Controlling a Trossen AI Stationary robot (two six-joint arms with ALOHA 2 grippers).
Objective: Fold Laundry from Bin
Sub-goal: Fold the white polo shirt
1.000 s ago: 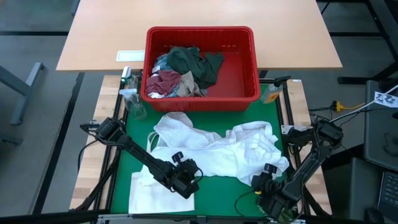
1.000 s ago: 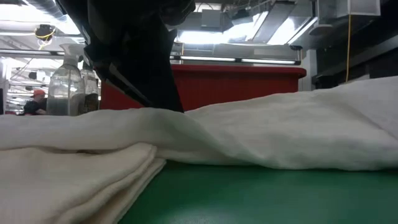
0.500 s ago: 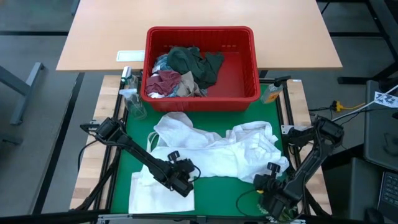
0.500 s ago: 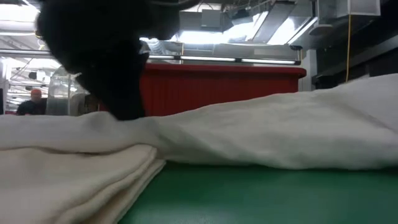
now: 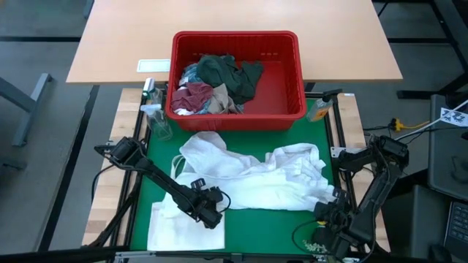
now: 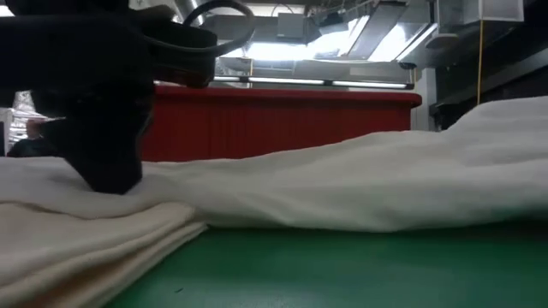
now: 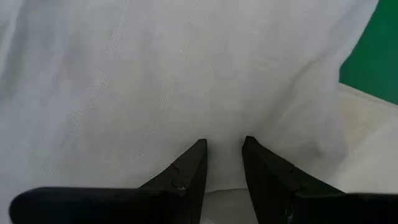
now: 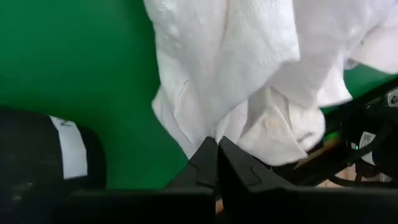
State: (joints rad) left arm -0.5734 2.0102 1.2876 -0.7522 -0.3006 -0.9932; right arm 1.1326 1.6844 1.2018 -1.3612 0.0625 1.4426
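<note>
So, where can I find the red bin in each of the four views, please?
High view: the red bin is at top centre, beyond the green mat, with laundry inside.
Low view: its red wall runs across the middle, behind the white garment.
Left wrist view: not in it.
Right wrist view: not in it.
Shared landmark: the white garment shows in all four views.

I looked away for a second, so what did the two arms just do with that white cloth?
The right gripper moved up and to the right and shut on the edge of the white garment, pulling it taut. The left gripper slid a little toward the left over the cloth. The red bin and its clothes stayed put.
</note>
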